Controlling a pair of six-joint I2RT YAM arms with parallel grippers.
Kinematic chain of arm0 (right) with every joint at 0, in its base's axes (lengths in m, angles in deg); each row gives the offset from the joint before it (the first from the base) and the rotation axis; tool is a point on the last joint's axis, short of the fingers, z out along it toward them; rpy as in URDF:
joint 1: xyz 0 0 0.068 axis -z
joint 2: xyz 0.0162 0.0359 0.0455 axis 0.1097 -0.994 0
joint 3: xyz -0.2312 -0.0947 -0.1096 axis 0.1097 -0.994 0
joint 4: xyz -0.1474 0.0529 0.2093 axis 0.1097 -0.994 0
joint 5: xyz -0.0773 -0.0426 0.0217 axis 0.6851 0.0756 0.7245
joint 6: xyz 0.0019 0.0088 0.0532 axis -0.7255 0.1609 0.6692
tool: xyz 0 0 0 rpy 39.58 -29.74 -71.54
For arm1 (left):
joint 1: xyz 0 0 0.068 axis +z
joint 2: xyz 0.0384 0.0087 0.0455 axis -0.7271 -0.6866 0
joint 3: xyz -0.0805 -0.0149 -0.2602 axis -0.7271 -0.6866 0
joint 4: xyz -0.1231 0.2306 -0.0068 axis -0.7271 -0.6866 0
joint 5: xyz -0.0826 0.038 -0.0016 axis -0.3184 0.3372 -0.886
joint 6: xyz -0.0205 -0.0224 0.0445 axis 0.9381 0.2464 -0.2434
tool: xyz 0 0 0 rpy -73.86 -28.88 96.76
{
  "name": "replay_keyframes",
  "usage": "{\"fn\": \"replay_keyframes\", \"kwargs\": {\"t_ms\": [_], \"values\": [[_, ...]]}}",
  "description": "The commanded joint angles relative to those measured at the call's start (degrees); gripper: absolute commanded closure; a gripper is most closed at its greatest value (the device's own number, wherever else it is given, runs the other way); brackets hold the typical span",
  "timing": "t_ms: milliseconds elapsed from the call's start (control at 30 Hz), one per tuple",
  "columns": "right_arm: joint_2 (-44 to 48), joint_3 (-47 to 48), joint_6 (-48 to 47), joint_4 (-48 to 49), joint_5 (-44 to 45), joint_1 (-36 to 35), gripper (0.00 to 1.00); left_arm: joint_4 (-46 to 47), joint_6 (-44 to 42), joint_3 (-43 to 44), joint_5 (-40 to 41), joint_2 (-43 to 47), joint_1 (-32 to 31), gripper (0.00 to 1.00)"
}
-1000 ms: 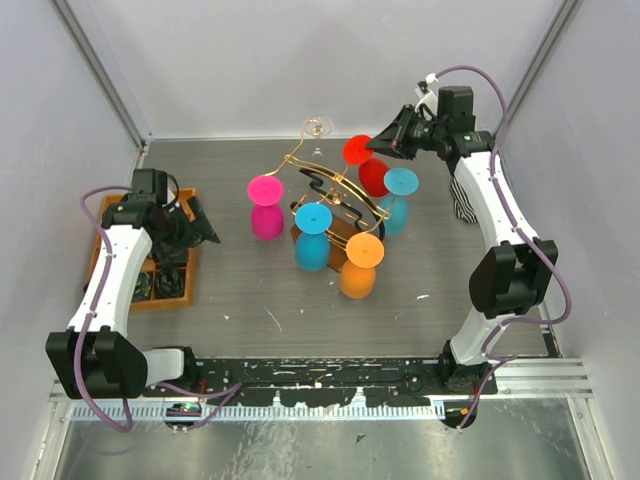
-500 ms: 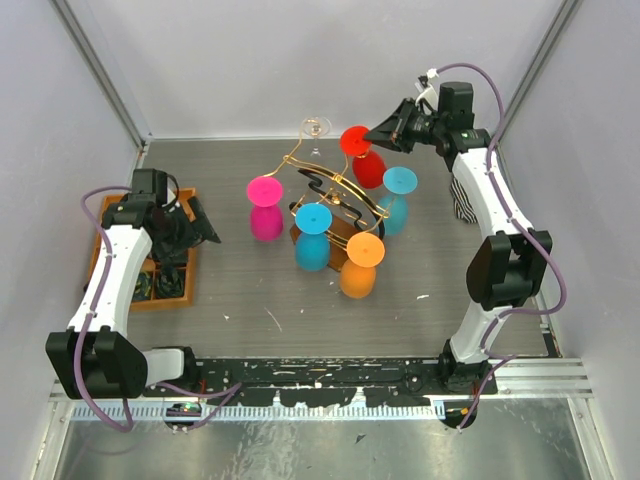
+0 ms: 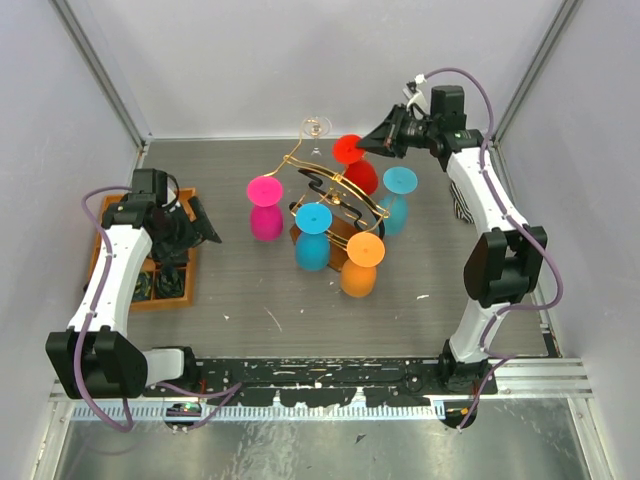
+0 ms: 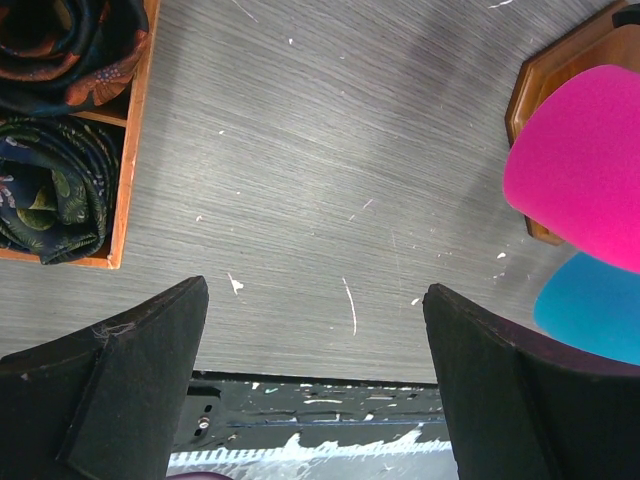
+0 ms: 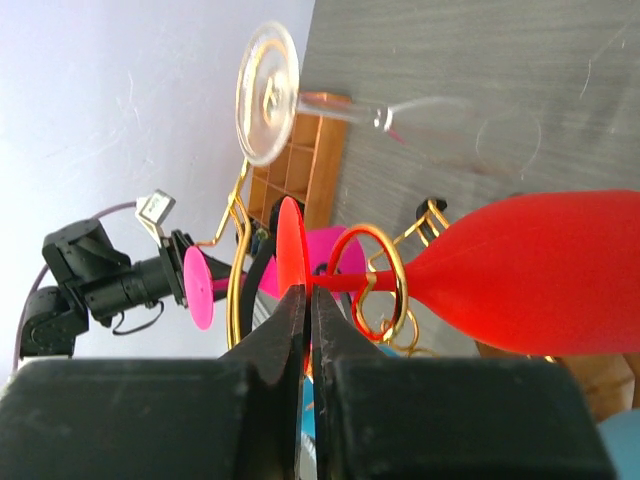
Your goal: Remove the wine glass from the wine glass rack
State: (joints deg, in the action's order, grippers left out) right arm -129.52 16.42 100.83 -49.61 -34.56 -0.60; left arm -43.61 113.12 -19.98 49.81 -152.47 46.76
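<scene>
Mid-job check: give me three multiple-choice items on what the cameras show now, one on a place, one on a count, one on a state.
1. Where on the table is the orange tray?
A. far left
B. centre back
C. far right

2. How many glasses on the wine glass rack are blue?
A. one
B. two
C. four

3. What is the right gripper doing?
A. standing open over bare table
B. shut on the foot of the red glass
C. shut on the pink glass

Answers:
1 A, the top view shows the tray at the left side.
2 B, one blue glass hangs at the centre and another at the right.
3 B, in the right wrist view the fingers pinch the red foot disc.
</scene>
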Motion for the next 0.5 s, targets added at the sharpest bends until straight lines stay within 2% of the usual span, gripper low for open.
{"fn": "replay_keyframes", "kwargs": {"t_ms": [0,267,467], "values": [[6.25,-1.79,-3.56,-3.50,-2.29,0.13,0.99,1.05,-0.47,0.21,-1.14,-0.17,-0.02,0.04],[8.39,0.10,-7.72,-12.14,-0.91,7.49,0.99,0.96,-0.91,-0.41,-0.83,0.17,0.01,0.04],[6.57,4.71,-9.97,-15.41,-0.99,13.38,0.99,0.70,-1.28,-0.01,-0.87,0.09,0.01,0.04]]}}
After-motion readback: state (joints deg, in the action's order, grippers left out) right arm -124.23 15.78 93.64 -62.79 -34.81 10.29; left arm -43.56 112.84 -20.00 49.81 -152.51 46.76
